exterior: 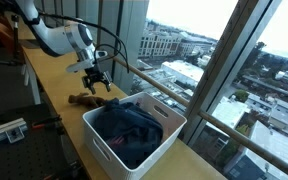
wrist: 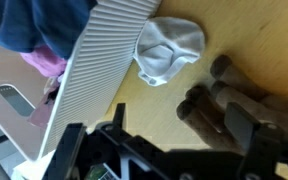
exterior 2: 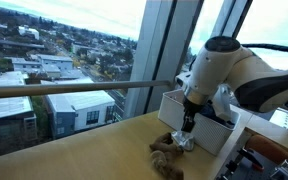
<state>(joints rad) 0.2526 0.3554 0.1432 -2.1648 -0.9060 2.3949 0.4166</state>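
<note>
The gripper [exterior: 95, 79] hangs just above the wooden table [exterior: 59, 85] with its jaws spread wide and nothing between them. It touches nothing.

In the wrist view the gripper [wrist: 174, 152] fills the bottom edge. A crumpled white cloth [wrist: 169, 48] lies on the table at about 12 o'clock from it, right against the ribbed wall of a white basket [wrist: 102, 72]. A brown toy [wrist: 222, 98] lies at about 2 o'clock from the gripper, just beside the cloth and at 5 o'clock from it.

In an exterior view the gripper [exterior 2: 187, 124] stands over the white cloth [exterior 2: 183, 143], with the brown toy [exterior 2: 167, 160] at 7 o'clock from the cloth and the basket [exterior 2: 174, 106] behind them.

In an exterior view the brown toy [exterior: 89, 98] lies at 6 o'clock beneath the gripper, and the basket [exterior: 104, 143] sits at 5 o'clock from it, near the window. A dark blue garment [exterior: 130, 124] fills the basket. The wrist view also shows something pink [wrist: 47, 63] inside it, under the blue garment.
</note>
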